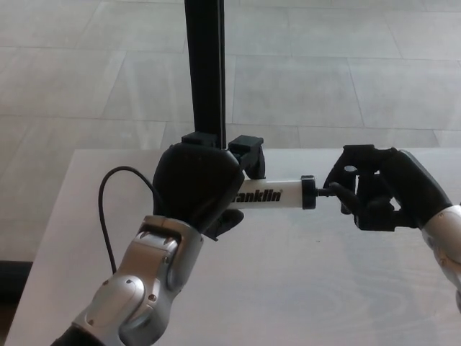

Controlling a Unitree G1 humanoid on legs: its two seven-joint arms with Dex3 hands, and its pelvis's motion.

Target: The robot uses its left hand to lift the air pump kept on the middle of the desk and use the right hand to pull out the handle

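The right hand (374,193) is closed on the handle (333,191) just right of the air pump (277,194), which the left hand (196,186) clamps above the desk (302,288); a weak pinch could slip off the thin handle

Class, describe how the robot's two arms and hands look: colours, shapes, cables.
Both hands, left hand and right hand, are matte black with thick, blocky fingers. The forearms are silver-grey metal with rounded joint housings and small screws. A thin black cable loops beside the left forearm.
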